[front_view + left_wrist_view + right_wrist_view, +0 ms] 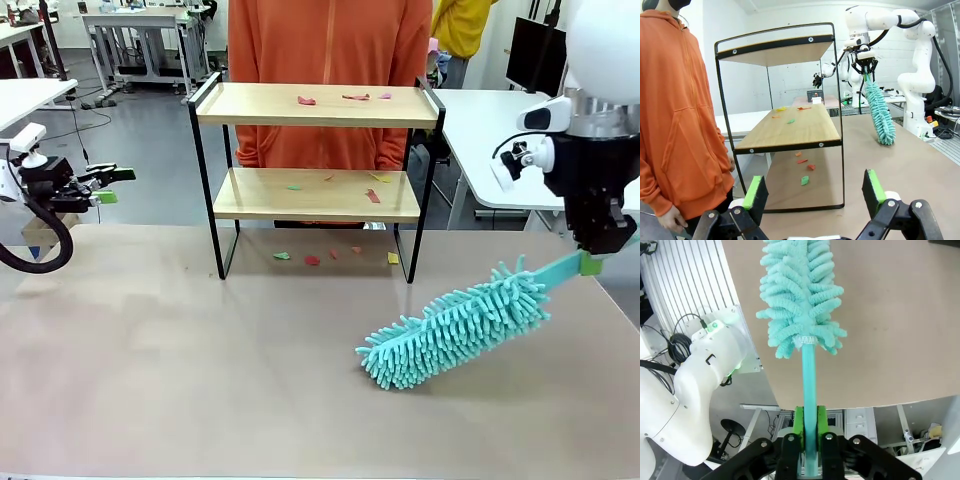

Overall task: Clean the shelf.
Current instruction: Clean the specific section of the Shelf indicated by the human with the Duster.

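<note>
Two light wooden boards in a thin black frame make up the shelf (pixel 260 103), which stands on the brown table (pixel 200 370) near its far edge, about midway between the arms and directly in front of a person in an orange hooded top (pixel 330 60). Small coloured scraps (pixel 306 100) lie on the top board, more (pixel 372 195) sit on the lower board, and a few (pixel 312 260) are scattered on the table between the frame's feet. The right gripper (pixel 590 262) is over the right side of the table, its green pads pressed together on the thin turquoise handle of a fluffy duster (pixel 455 325). The right wrist view shows that handle pinched between the two fingers (pixel 810 427), with the shaggy head (pixel 800 285) spreading beyond them. The duster slants down and to the left from the grip, its head low over the table in front of the shelf's right leg and apart from it; whether the tip touches the surface is hard to tell. The left gripper (pixel 112 185) hovers off the table's left edge, well apart from the shelf, its jaws spread wide with nothing between them. From the left wrist the fingers (pixel 815 195) point toward the shelf's end (pixel 790 130), with the person (pixel 675 100) on one side.
</note>
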You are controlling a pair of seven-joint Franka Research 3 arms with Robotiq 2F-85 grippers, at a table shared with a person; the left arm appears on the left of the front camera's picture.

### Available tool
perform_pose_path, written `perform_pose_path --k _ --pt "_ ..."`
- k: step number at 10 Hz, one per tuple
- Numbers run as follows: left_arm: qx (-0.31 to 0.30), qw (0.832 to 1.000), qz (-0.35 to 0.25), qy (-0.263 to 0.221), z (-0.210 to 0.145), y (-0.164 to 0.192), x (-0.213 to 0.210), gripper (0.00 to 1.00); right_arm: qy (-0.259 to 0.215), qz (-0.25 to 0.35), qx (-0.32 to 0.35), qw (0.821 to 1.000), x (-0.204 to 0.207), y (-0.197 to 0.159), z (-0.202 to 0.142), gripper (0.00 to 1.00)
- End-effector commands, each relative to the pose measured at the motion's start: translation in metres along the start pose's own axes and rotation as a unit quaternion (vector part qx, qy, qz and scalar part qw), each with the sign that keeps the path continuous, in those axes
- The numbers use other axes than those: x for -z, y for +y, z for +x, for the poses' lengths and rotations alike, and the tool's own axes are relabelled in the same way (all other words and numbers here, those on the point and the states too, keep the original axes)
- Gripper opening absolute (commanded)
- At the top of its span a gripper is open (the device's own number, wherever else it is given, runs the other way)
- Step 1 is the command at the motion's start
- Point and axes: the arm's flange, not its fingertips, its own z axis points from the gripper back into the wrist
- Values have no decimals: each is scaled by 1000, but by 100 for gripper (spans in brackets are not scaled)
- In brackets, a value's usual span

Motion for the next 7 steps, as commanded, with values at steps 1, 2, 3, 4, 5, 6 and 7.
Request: perform_pose_path --k 1,2,3,4,5,6,7 --pt "3 1000 -1 -2 2 0 1 100 6 -4 -1 1000 0 1 -5 13" --pt "3 1000 -1 -2 2 0 1 100 6 -4 -1 1000 0 1 -5 13" --pt "3 1000 -1 -2 2 0 1 100 6 -4 -1 1000 0 1 -5 13" --pt "3 1000 -1 -2 2 0 1 100 6 -4 -1 1000 0 1 -5 13" --pt "3 1000 -1 -2 2 0 1 100 6 -4 -1 1000 0 1 -5 13" --pt "3 1000 -1 -2 2 0 1 100 6 -4 -1 1000 0 1 -5 13" --pt "3 1000 -1 -2 2 0 1 100 6 -4 -1 1000 0 1 -5 13"
